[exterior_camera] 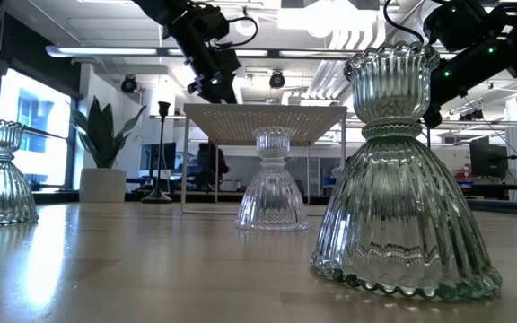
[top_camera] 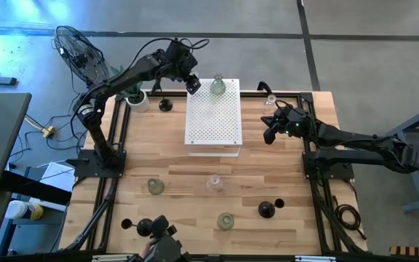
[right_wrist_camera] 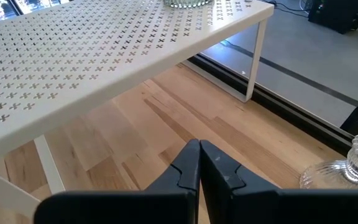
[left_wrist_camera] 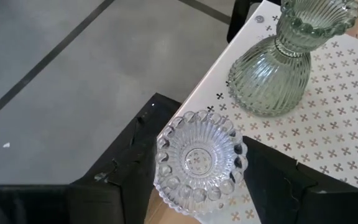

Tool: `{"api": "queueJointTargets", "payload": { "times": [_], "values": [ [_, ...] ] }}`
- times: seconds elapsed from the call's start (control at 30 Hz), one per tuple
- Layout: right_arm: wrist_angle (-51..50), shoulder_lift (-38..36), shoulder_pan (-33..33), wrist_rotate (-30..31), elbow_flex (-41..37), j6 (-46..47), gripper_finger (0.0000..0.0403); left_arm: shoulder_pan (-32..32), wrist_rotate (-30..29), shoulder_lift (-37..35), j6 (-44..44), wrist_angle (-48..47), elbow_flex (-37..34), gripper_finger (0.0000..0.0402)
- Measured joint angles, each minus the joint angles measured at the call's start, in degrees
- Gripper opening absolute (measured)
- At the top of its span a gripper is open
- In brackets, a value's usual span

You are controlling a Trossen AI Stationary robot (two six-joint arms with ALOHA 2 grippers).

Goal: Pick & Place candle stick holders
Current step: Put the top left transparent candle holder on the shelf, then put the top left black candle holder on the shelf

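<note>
- L tool (top_camera: 193,85) upper centre, over white rack (top_camera: 212,120) edge; fingers (left_wrist_camera: 129,168) spread around clear glass holder (left_wrist_camera: 200,160), contact unclear.
- R tool (top_camera: 270,131) centre right, fully closed, empty.

bright, even overhead light; glare off the ribbed greenish glass holder (exterior_camera: 402,179) close up; soft shadows on the pale wooden table (top_camera: 195,182).
</note>
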Motion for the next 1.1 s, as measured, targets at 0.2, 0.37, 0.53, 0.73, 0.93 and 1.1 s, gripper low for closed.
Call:
{"api": "queueJointTargets", "payload": {
  "times": [0.2,0.37,0.53,0.73,0.93,1.1],
  "values": [
    [0.0,0.0,0.0,0.0,0.0,0.0,0.0002,0.0,0.4,0.0,0.9,0.1,0.0,0.0233],
    [0.0,0.0,0.0,0.0,0.0,0.0,0.0002,0.0,2.8,0.0,1.0,0.8,0.0,0.0233],
    [0.0,0.0,0.0,0.0,0.0,0.0,0.0002,0.0,3.0,0.0,1.0,1.6,0.0,0.0233],
    [0.0,0.0,0.0,0.0,0.0,0.1,0.0002,0.0,2.9,0.1,1.0,1.7,0.8,0.0233],
    [0.0,0.0,0.0,0.0,0.0,0.1,0.0003,0.0,4.2,0.1,2.8,-1.4,6.8,0.0233],
    [-0.1,0.0,0.0,0.0,0.0,0.0,0.0003,-1.2,4.0,-0.7,6.8,-7.2,12.2,0.0204]
  ]
}}
